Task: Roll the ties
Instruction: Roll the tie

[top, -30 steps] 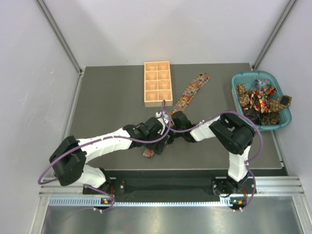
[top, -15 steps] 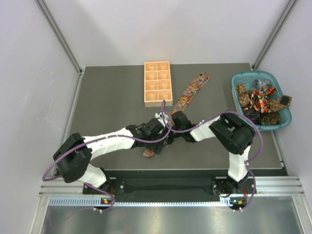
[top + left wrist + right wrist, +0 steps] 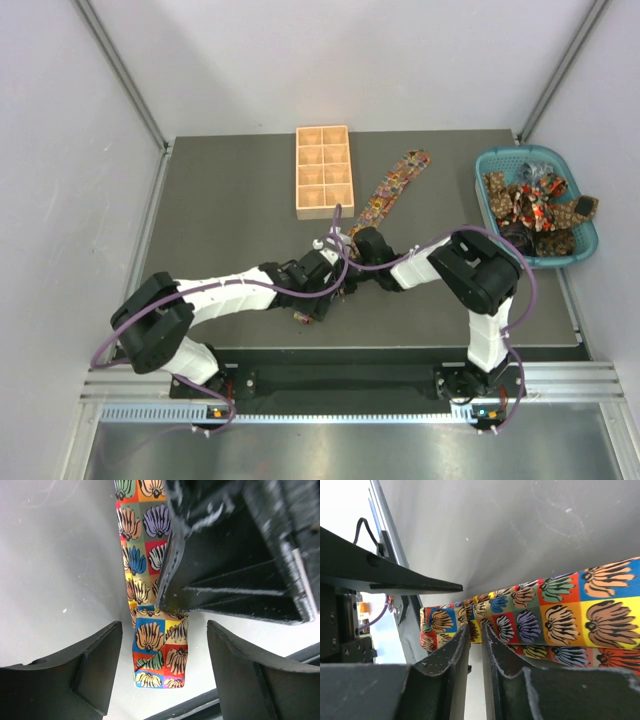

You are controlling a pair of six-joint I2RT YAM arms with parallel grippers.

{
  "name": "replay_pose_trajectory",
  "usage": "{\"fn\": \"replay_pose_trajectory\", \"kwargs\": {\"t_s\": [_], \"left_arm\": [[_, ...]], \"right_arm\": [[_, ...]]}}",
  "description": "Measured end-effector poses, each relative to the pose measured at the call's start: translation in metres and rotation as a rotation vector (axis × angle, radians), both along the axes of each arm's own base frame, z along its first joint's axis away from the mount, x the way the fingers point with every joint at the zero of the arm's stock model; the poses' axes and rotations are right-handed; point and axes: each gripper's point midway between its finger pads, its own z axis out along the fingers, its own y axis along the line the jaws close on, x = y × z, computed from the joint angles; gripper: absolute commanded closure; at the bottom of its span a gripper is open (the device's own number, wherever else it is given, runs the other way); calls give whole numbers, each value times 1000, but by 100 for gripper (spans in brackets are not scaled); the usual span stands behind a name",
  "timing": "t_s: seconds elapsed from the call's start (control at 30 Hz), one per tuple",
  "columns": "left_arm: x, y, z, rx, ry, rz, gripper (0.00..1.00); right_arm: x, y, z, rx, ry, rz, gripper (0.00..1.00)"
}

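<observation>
Across the middle of the table (image 3: 230, 200), seen from overhead, a tie (image 3: 392, 190) is laid slantwise. Its pointed end lies far and right, beside the tray (image 3: 298, 170), and its other end lies near, where both arms meet. The left gripper (image 3: 320, 302) is placed over that near end, and the right gripper (image 3: 346, 262) is set on the strip just farther along. Other ties (image 3: 530, 205) are heaped in the basket (image 3: 478, 178) at the far right.

From the left wrist, the tie (image 3: 145, 585) is seen running straight away from the camera. Its folded end is bracketed by the wide-spread left gripper (image 3: 162, 665), whose fingers (image 3: 90, 670) are clear of the cloth on both sides. The right gripper (image 3: 167, 597) is planted on the strip just beyond.

From the right wrist, the right gripper (image 3: 475, 632) is seen nearly closed, with its tips at the tie (image 3: 560, 620). Whether cloth is pinched cannot be told. The left gripper is judged the nearer to the end to be rolled, and the roll would be turned along the strip's length.
</observation>
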Motion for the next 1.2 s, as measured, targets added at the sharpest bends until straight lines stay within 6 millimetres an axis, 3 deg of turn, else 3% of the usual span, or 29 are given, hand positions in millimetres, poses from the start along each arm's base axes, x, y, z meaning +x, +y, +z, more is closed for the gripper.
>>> {"fn": "replay_pose_trajectory", "kwargs": {"t_s": [0.17,0.43,0.63,0.87,1.2], "left_arm": [[-2,2,-3,-2,9,18,32],[4,4,-7,18,-12,48,48],[9,2,-7,8,-29,63,58],[11,-1,-8,2,-33,64,60],[18,-10,-8,-13,-41,72,60]], "right_arm": [[3,-1,1,2,4,-10,83],[4,-2,-2,3,11,-13,83],[6,-2,-1,12,12,-13,73],[20,-11,4,28,7,-46,67],[51,-47,25,31,-54,-196,63]]}}
